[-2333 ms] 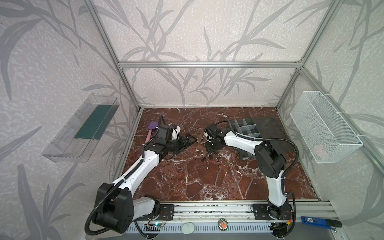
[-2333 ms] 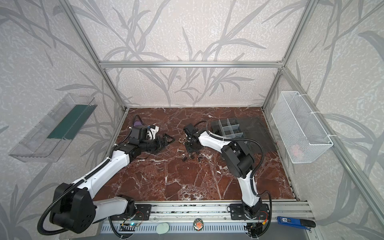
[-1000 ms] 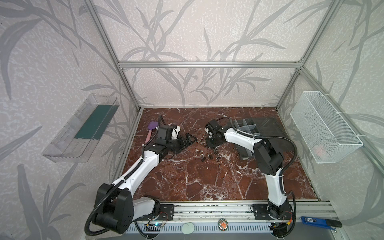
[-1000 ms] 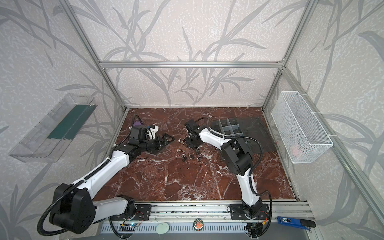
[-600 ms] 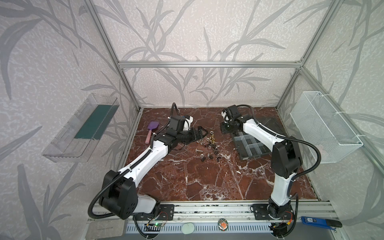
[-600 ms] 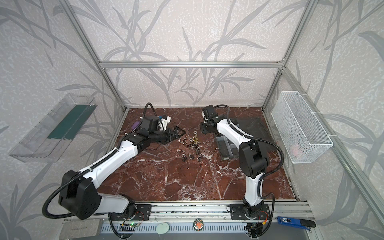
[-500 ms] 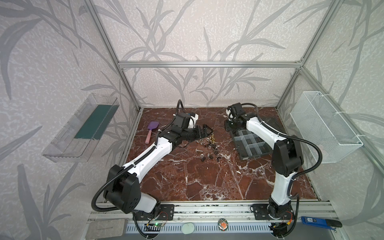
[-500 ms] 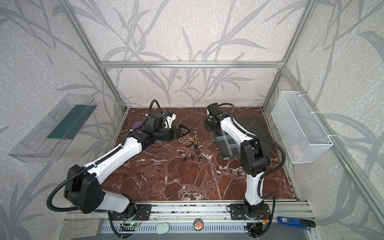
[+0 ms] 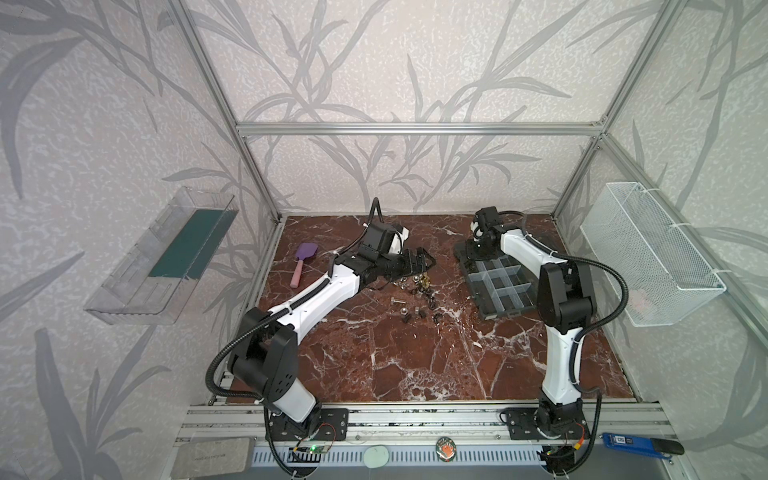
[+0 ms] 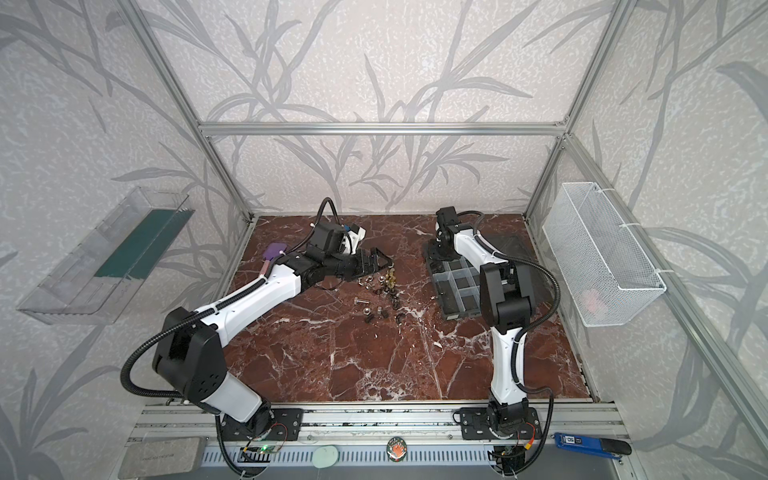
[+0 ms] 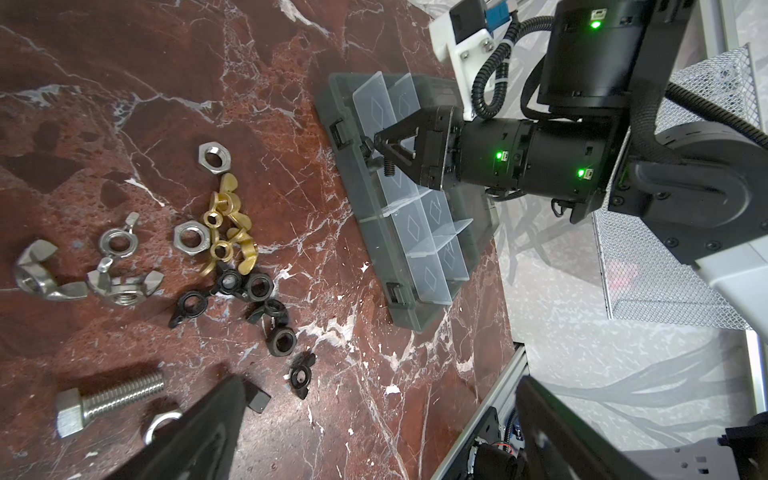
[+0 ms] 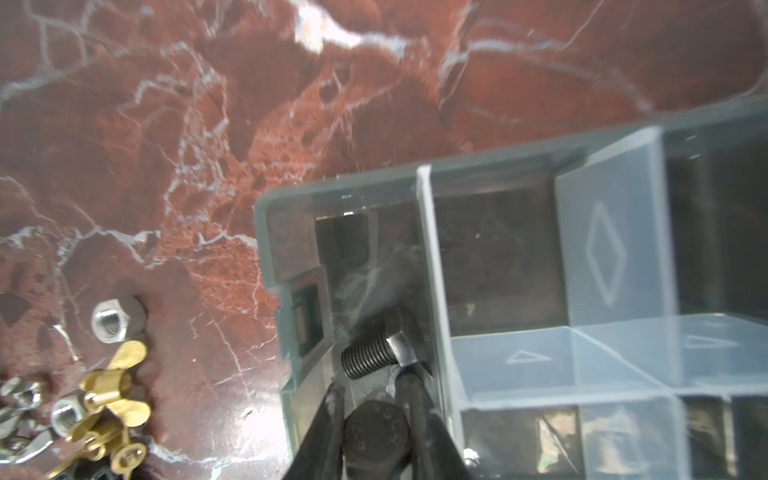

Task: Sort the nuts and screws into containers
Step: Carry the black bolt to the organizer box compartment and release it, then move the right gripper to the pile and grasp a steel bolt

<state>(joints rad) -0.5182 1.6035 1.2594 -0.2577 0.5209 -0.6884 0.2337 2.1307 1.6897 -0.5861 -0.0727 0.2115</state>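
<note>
Hovering in a top view, the left gripper (image 9: 426, 262) is held open just beside the nuts (image 9: 417, 283). In the left wrist view, a silver screw (image 11: 110, 401) is seen beside one finger (image 11: 199, 436). In the right wrist view, a black screw (image 12: 374, 428) is clamped by the fingers of the right gripper (image 12: 368, 380), within the corner compartment of the containers (image 12: 426, 249).

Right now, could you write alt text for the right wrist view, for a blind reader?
The right gripper holds a black screw at its fingertips over a corner compartment of the clear grey organizer box. Brass wing nuts and silver nuts lie on the red marble table.
</note>
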